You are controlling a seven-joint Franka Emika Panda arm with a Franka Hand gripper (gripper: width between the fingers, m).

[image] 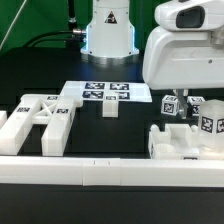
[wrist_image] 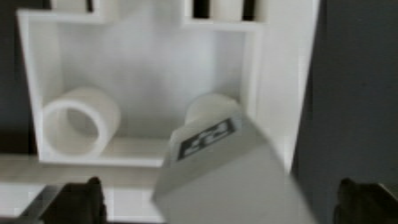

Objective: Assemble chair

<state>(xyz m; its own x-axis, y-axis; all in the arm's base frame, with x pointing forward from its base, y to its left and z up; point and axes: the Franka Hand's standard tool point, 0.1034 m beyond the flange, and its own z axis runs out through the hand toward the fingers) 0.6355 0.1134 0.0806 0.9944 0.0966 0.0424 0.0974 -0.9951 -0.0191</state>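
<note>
as you can see, the gripper [wrist_image: 222, 203] stands wide open (nothing held), fingers [wrist_image: 80, 202] clear of the tagged chair piece [wrist_image: 217, 152] between them; the x-braced side frame [image: 40, 118] lies at the exterior view's left.

A black table [image: 60, 98] fills the scene under even, soft light. The marker board [image: 105, 93] lies flat near its middle. In front of the marker board, nearer the camera, a long low white border rail [image: 110, 172] runs across the table's width. Behind the marker board, a green backdrop [image: 10, 22] shows at the upper left and top middle, with dark cables [image: 45, 42] before it on the exterior view's left.
</note>
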